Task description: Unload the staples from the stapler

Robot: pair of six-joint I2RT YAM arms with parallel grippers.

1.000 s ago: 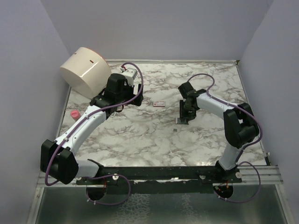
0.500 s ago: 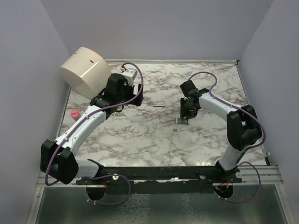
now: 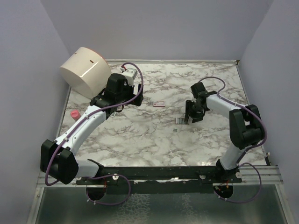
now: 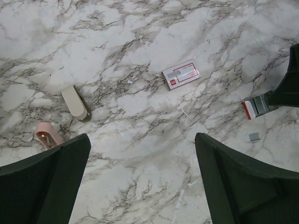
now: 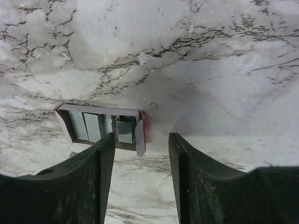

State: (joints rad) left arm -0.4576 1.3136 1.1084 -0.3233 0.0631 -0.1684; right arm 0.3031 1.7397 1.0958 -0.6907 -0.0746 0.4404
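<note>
Two arms work over a marble counter [image 3: 140,140]. Within the last second the right gripper [image 5: 140,137] has drawn back toward the right edge. A second ago its fingers stood at the tray [image 5: 98,109]; now the tray lies just beyond the fingertips, not gripped. The jaws stand apart with nothing between them. The left gripper [image 4: 141,140] has not moved. It hangs over the left half of the counter, fingers spread wide and empty.

The stapler [image 4: 48,134], pink, lies in that left half. One finger partly cuts it off in the wrist view, and the arm hides it from above. A white piece [image 4: 74,102] lies near it, apart. The staples [image 4: 253,136], a tiny grey strip, lie near the middle of the counter, well apart from the stapler. They sit just beside the tray on its near side, and the tray itself holds further grey strips. A small printed box lies between stapler and tray, toward the far edge. A drum [image 3: 84,70] fills the far-left corner.

Reading: the strip is out on the counter and the right gripper is backing off empty, so the unloading appears done or nearly so. Whether any staples remain inside the stapler cannot be told.
</note>
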